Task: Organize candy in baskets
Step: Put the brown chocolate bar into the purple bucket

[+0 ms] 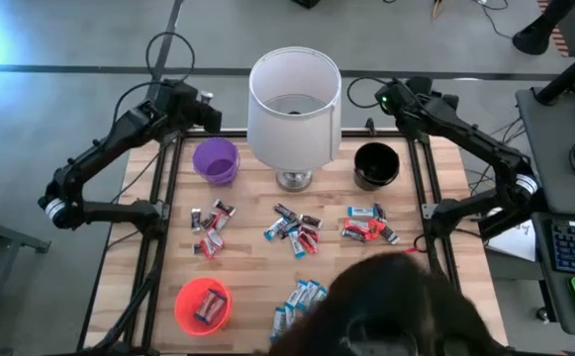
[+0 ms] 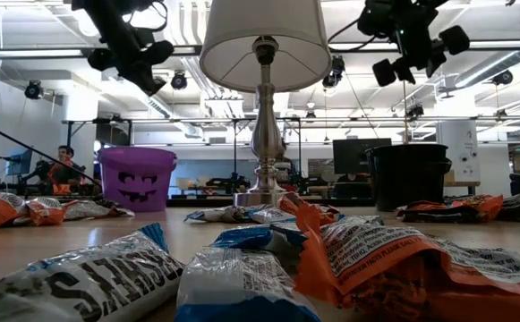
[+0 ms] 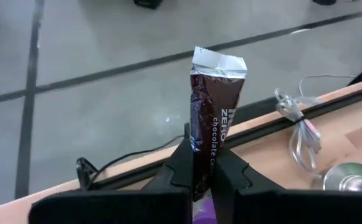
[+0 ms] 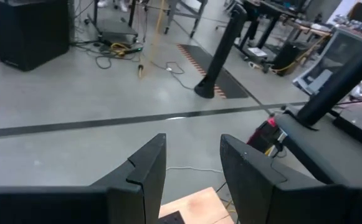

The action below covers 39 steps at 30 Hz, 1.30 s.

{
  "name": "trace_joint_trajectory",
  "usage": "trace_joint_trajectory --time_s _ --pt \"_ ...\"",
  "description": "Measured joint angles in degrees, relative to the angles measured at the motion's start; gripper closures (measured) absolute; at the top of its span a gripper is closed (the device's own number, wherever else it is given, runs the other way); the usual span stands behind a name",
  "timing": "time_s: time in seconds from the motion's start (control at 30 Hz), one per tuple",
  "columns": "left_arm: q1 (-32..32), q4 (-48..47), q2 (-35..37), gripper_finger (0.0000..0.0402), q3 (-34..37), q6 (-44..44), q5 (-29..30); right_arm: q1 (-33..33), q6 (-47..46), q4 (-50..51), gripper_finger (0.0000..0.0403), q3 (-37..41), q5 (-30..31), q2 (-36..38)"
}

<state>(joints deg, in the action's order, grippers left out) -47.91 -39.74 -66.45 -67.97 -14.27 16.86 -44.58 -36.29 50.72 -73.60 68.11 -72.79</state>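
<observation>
Dark brown candy bar [image 3: 212,134], upright, silver-crimped top

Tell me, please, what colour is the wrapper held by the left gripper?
Dark brown wrapper with a silver end, clearest in the left wrist view.

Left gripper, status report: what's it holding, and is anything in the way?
Left gripper shut on dark brown candy bar, raised near purple basket. Right gripper open, empty. Person's head overhangs table's near edge.

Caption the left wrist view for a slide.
Left gripper shut on a brown candy bar, held upright past the table edge.
</observation>
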Motion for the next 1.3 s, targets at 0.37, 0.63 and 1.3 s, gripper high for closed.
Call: trace_joint_trajectory --time_s 0.37,0.63,1.3 --pt "-3.0 -6.4 -6.9 0.04 -9.7 6.2 -4.1 0.0 0.1 0.0 0.0259 0.0 0.4 -0.1" --pt "-3.2 -12.9 -4.5 0.04 -9.4 9.2 -4.0 0.0 2.3 1.7 0.0259 0.0 -0.2 0.2" --pt "-7.0 -3.1 -6.2 0.04 -4.6 4.8 -4.3 0.0 1.4 0.4 0.0259 2.5 -0.6 0.2"
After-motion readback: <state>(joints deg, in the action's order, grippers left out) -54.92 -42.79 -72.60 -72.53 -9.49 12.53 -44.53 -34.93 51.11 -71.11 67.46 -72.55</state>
